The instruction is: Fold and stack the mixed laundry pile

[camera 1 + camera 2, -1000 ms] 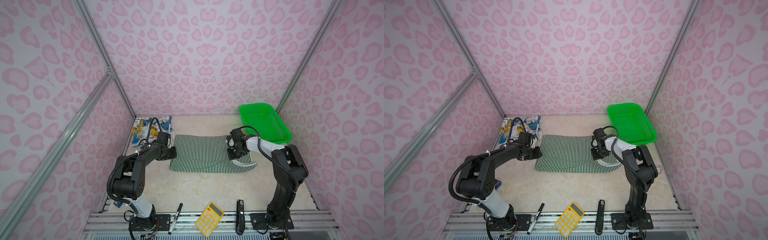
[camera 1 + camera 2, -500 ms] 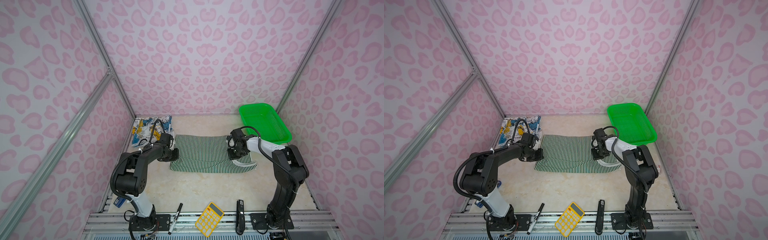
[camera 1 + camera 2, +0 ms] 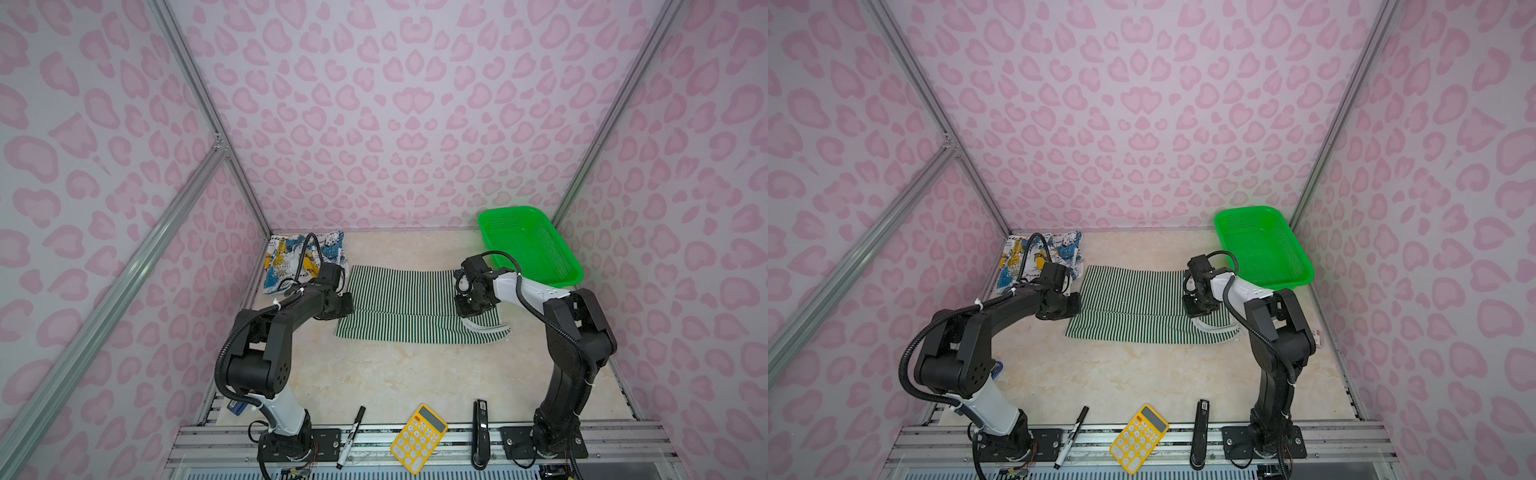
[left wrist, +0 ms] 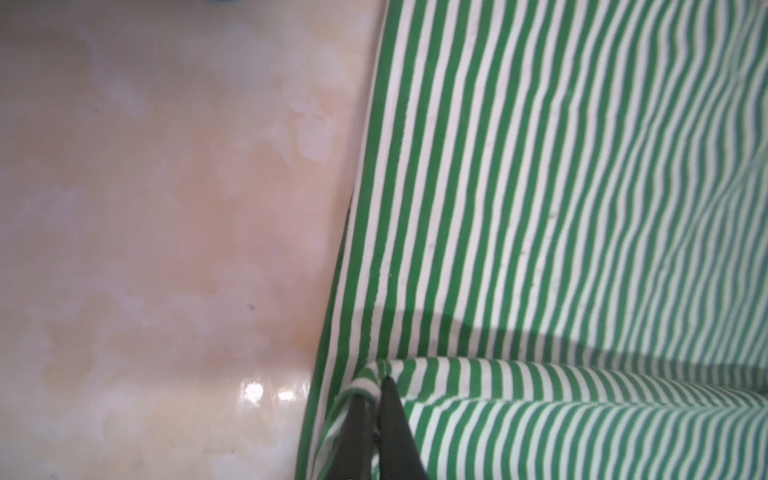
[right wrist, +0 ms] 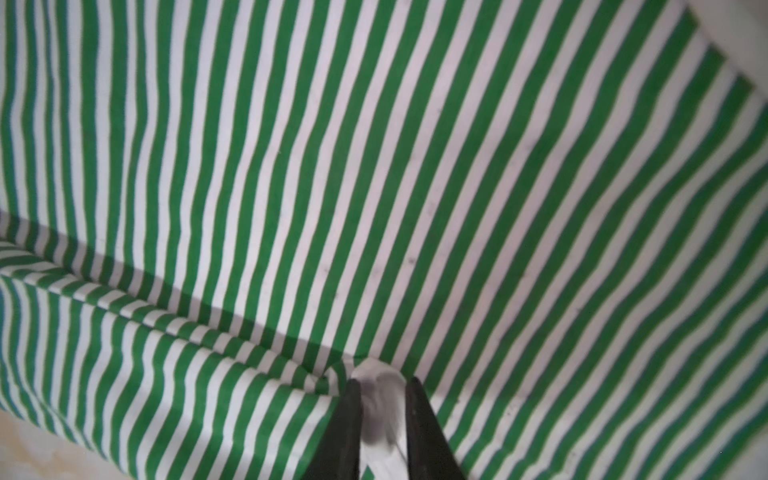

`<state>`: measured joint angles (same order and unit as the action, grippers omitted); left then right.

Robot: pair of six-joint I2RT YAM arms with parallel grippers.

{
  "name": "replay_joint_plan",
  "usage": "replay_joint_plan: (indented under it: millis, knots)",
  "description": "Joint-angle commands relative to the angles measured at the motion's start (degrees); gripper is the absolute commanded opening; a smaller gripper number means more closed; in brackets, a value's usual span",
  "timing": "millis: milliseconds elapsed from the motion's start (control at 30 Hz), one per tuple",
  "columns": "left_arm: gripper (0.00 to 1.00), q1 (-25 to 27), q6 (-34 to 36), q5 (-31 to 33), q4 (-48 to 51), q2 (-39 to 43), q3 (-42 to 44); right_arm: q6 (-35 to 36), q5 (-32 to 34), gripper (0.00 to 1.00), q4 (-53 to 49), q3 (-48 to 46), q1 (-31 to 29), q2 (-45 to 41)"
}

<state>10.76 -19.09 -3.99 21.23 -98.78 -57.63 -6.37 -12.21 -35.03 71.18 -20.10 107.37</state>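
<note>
Two striped garment (image 3: 407,299) edges pinched in fingers (image 4: 397,428), open table (image 3: 395,374) nearside

The striped garment (image 4: 540,208) in front of the black fingers (image 4: 395,424) of the left gripper (image 4: 376,388) shows thin green and white stripes, and the table (image 4: 145,208) beside these fingers is beige and cream, like marble. Between the black fingers (image 5: 428,436) of the right gripper (image 5: 382,382) sits a blurred piece, perhaps white going to grey, with the same stripes around it. Near the left fingers the printed garment (image 3: 286,266) is white with blue, yellow and black print.
</note>
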Motion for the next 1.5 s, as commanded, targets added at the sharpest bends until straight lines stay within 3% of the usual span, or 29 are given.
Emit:
replay_joint_plan:
  millis: [0,133,267,533,733,867,1067,1233,1467]
  knots:
    - [0.1,-0.08,-0.99,3.99,-0.14,-0.8,-0.11,1.07,0.97,0.3,-1.45,1.84,0.03,-0.32]
    - [0.46,-0.1,-1.12,3.33,-0.05,-0.08,-1.48,1.67,3.29,0.37,-1.71,7.22,0.79,-0.04]
    - [0.63,-0.18,-0.11,3.15,-0.02,0.5,-4.56,2.15,4.08,0.4,-0.57,15.67,2.05,4.96]
    - [0.62,-1.08,6.87,0.79,0.74,-11.19,-22.98,2.46,-3.81,0.44,-3.91,35.06,6.26,20.93]
    - [0.58,-3.37,8.34,-1.71,5.63,-23.98,-38.4,3.18,-6.77,0.44,-6.37,42.09,6.34,27.64]
    - [0.54,-3.8,11.84,-9.01,7.36,-27.94,-43.23,2.64,-6.77,0.43,-7.41,44.92,6.3,30.46]
    - [0.54,-3.77,13.69,-15.0,8.95,-29.54,-46.33,1.02,-6.55,0.4,-10.76,48.57,6.48,33.52]
    - [0.49,-3.79,13.2,-14.52,19.25,-36.8,-55.99,-0.71,-7.45,0.32,-11.82,48.0,6.84,34.25]
    - [0.48,-3.82,11.37,-15.07,15.28,-34.77,-51.28,-0.67,-7.65,0.11,-9.74,40.9,7.44,30.63]
